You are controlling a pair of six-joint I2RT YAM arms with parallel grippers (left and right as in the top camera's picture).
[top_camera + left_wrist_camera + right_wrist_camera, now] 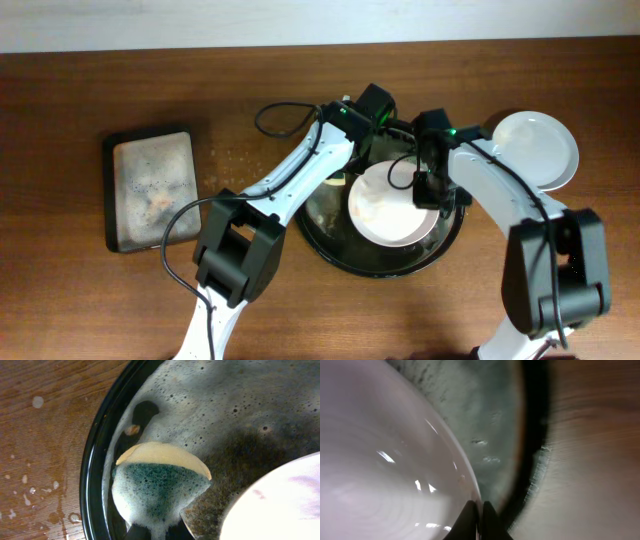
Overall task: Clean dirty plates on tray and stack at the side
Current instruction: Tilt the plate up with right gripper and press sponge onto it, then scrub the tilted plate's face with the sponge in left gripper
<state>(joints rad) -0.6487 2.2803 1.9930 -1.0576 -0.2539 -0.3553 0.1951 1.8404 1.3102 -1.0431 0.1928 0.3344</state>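
One white plate [393, 208] is seen lying inside the round black tray [338, 248], toward its right side. The tray is placed near the middle of the tabletop, a little toward the right edge. A small reddish mark is shown near this plate's edge in the left wrist view. Whether the plate is flat or slightly raised cannot be told.

The plate's right rim is pinched between the fingers of the right gripper [479, 517], which are drawn almost together on it, just inside the tray's wall.

The tray's floor is covered with grey suds [225, 405]. A yellow sponge [160, 480] with a green scouring face, coated in foam, is clenched by the left gripper [159, 532] and is held over the soapy floor on the tray's left side, beside the plate but apart from it.

A second plate [540, 148] is set on the wooden table [80, 300] outside the tray, near the far edge and toward the right corner.

Water droplets [25, 480] are scattered on the wood just left of the tray. A small rectangular tray [150, 190] with a grey lining is placed well apart, toward the left edge.
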